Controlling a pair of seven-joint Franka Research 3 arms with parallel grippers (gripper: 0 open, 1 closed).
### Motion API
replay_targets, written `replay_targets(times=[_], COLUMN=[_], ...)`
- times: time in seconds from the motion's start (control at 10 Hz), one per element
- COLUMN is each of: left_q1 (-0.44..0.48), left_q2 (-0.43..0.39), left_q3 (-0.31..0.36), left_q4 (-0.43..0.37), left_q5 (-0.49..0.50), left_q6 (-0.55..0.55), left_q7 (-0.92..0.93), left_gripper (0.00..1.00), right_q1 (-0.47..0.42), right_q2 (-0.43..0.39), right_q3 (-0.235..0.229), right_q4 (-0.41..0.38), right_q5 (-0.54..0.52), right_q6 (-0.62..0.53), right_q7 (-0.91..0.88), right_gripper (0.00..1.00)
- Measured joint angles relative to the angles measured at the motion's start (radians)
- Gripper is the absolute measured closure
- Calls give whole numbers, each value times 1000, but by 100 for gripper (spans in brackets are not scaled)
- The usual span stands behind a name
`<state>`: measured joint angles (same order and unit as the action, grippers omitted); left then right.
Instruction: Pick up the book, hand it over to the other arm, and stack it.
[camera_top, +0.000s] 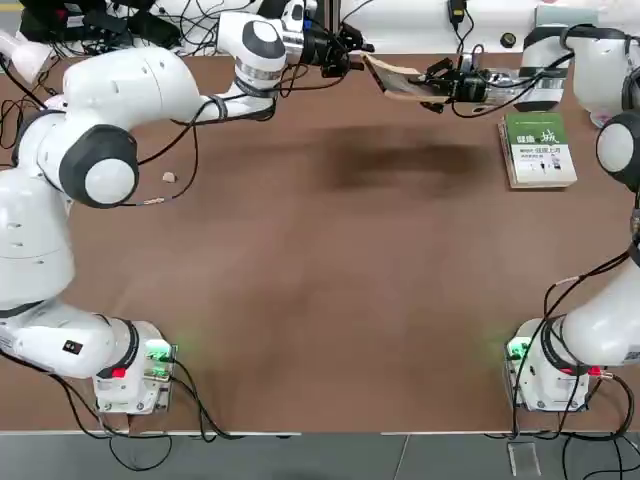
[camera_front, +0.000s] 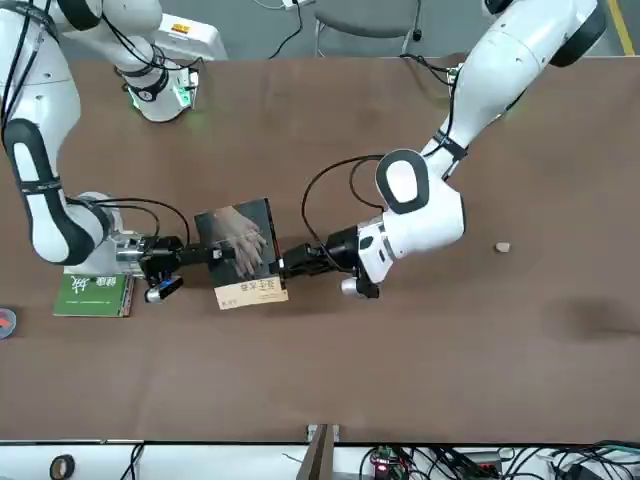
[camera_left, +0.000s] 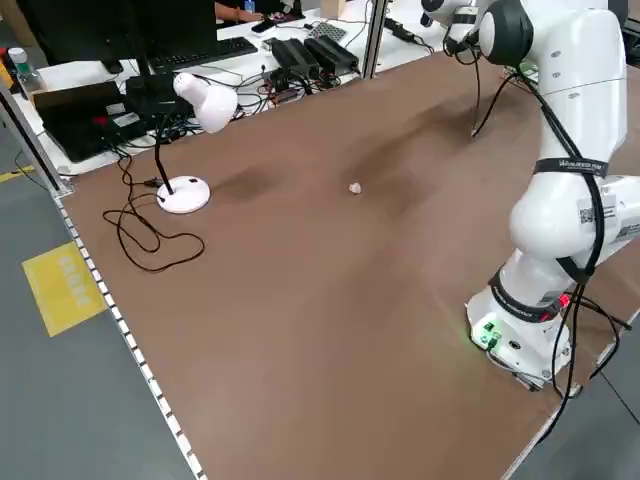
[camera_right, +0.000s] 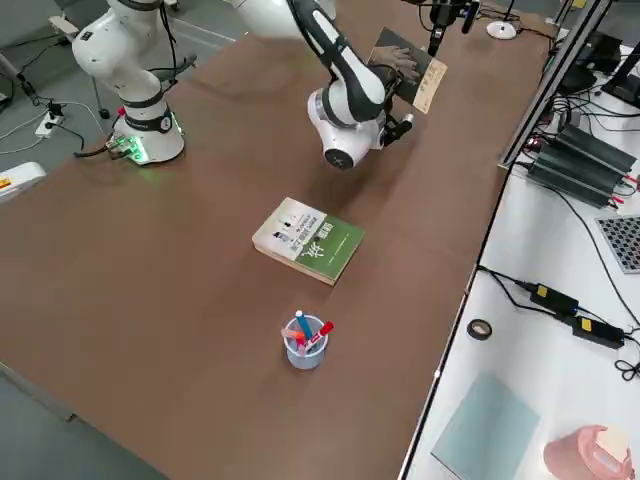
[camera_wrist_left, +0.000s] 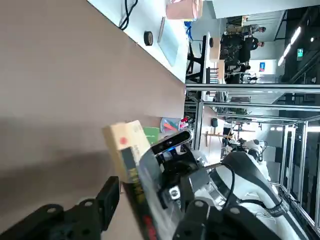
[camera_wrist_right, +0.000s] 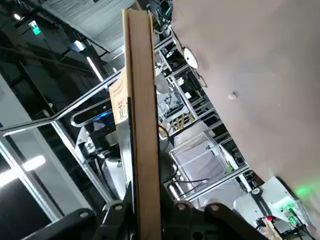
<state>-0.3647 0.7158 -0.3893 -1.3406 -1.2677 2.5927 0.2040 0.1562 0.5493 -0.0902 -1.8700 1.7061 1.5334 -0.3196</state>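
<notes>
Over the brown table (camera_top: 330, 300), toward twelve o'clock in the top view, both white arms met. Thick green-and-white book (camera_top: 538, 150) lay flat at two o'clock. Small thin paperback with dark grey-green cover, pale hand image and tan band (camera_front: 240, 252) hung above the tabletop between the grippers. Right gripper (camera_front: 205, 256) clamped one edge; left gripper (camera_front: 285, 264) stood loosened at the opposite edge, fingers (camera_wrist_left: 107, 200) parted about the spine.
</notes>
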Motion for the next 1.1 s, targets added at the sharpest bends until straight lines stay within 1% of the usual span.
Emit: replay_targets(times=[0.1,0.2,0.4,0.8,0.9,1.1], left_q1=[0,0,6,59,78,124], left_q2=[0,0,0,-8,-14,-30], left_q3=[7,18,42,52,52,60], left_q4=[2,3,0,-43,-55,-63], left_q5=[12,55,199,414,482,663], left_q6=[1,2,3,-2,-17,-107], left_q7=[2,3,-8,-42,-65,-133], left_gripper=[50,50,50,50,50,50], right_q1=[-1,-1,-1,-12,-20,-39], right_q2=[-2,-3,-10,-33,-36,-39], right_q3=[-12,-24,-54,-118,-131,-155], right_q4=[0,0,2,29,39,53], right_q5=[0,0,-17,-134,-163,-207], right_q6=[-18,-33,-55,-84,-86,-99], right_q7=[2,3,2,-21,-30,-61], right_gripper=[81,81,81,81,81,81])
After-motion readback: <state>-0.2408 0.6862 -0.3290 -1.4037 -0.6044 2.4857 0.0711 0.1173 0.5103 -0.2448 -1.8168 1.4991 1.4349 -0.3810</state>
